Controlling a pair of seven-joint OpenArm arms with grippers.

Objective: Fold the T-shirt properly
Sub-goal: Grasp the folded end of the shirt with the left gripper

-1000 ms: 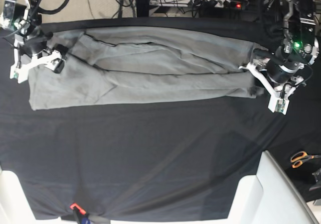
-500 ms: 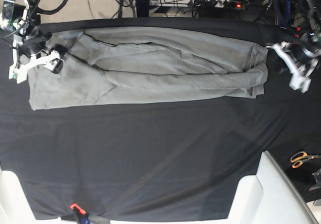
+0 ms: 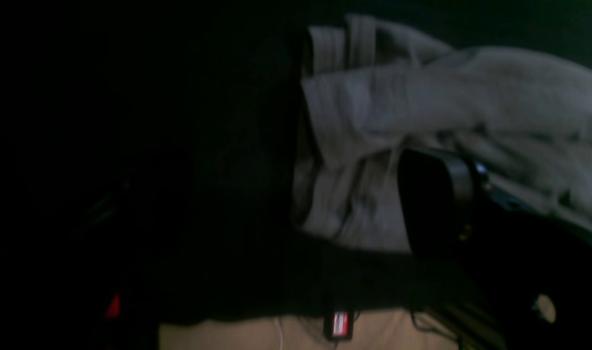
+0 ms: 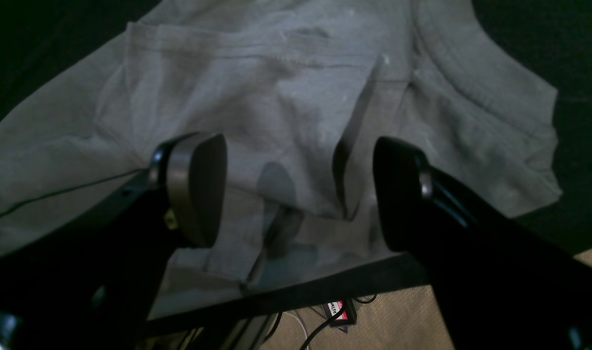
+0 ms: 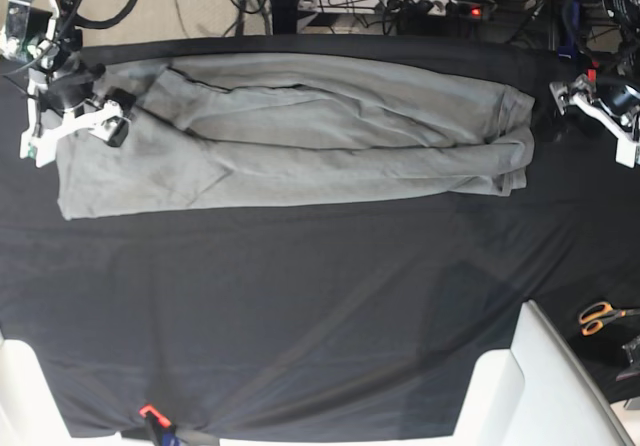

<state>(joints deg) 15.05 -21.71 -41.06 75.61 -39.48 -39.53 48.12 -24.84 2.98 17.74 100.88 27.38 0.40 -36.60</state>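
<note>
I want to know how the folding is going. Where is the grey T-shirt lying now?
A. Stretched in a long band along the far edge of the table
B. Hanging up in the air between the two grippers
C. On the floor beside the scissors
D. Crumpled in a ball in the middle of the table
A: in the base view the T-shirt lies flat as a long band on the black table cloth, near its far edge.

Light-grey T-shirt (image 5: 300,131) folded lengthwise into a long rumpled band, lying flat across the far tabletop (image 5: 300,306), ends bunched.

Left wrist view dark, blurred; left gripper (image 5: 612,116) cut by edge.
</note>
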